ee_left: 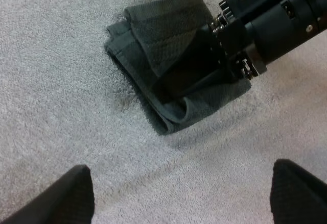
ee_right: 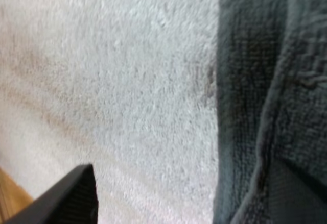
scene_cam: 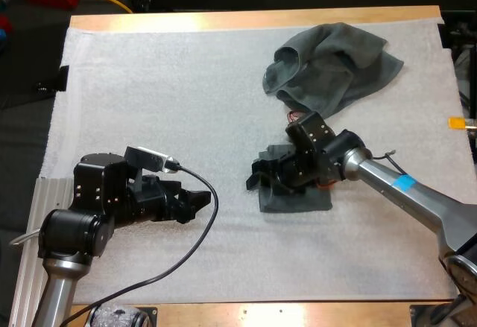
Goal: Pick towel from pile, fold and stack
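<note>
A folded dark grey-green towel [scene_cam: 298, 197] lies on the white mat [scene_cam: 186, 81] right of centre. My right gripper [scene_cam: 255, 175] hovers low over its left edge, fingers apart with nothing between them. In the right wrist view one finger [ee_right: 71, 198] is over bare mat and the folded towel [ee_right: 265, 106] lies along the other side. A crumpled towel [scene_cam: 332, 66] sits at the far right of the mat. My left gripper [scene_cam: 203, 199] hovers open near the mat's front left, pointing at the folded towel [ee_left: 168, 71], its fingers [ee_left: 76, 196] well short of it.
My right arm [scene_cam: 417, 197] stretches in from the right across the mat's front right. My left arm's base [scene_cam: 82, 223] stands at the front left. The wooden table edge [scene_cam: 253, 20] runs along the far side.
</note>
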Robot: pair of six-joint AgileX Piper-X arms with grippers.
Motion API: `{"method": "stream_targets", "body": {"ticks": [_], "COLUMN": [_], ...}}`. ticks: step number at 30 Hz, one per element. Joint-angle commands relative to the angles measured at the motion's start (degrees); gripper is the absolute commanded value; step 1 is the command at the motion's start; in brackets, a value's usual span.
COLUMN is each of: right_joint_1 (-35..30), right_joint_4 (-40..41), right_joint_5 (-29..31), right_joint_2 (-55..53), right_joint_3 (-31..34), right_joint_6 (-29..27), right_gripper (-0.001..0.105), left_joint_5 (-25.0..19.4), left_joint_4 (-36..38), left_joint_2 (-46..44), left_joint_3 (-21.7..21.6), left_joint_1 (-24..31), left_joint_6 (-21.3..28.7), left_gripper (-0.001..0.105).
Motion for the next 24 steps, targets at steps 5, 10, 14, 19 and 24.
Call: {"method": "stream_targets", "body": {"ticks": [5, 10, 14, 19, 24], "right_joint_1": [-0.01, -0.01, -0.01, -0.01, -0.01], "right_joint_4": [0.86, 4.76, 7.52, 11.34, 14.79], "right_joint_5": [1.08, 9.45, 13.06, 17.56, 17.72], "right_joint_2": [-2.45, -6.73, -10.01, -15.11, -19.68], "right_joint_3": [-0.33, -0.33, -0.33, -0.33, -0.33], "right_joint_6": [-0.74, -3.13, -5.23, -7.89, -9.5], "right_gripper": [0.067, 0.067, 0.067, 0.067, 0.067], "left_joint_5": [0.43, 0.58, 0.78, 0.78, 0.78], "left_joint_4": [-0.27, -0.27, -0.27, -0.27, -0.27], "left_joint_2": [-0.37, -0.37, -0.37, -0.37, -0.37], "left_joint_3": [-0.27, -0.27, -0.27, -0.27, -0.27], "left_joint_1": [-0.24, -0.24, -0.24, -0.24, -0.24], "left_joint_6": [-0.46, -0.46, -0.46, -0.46, -0.46], "left_gripper": [0.069, 0.069, 0.069, 0.069, 0.069]}}
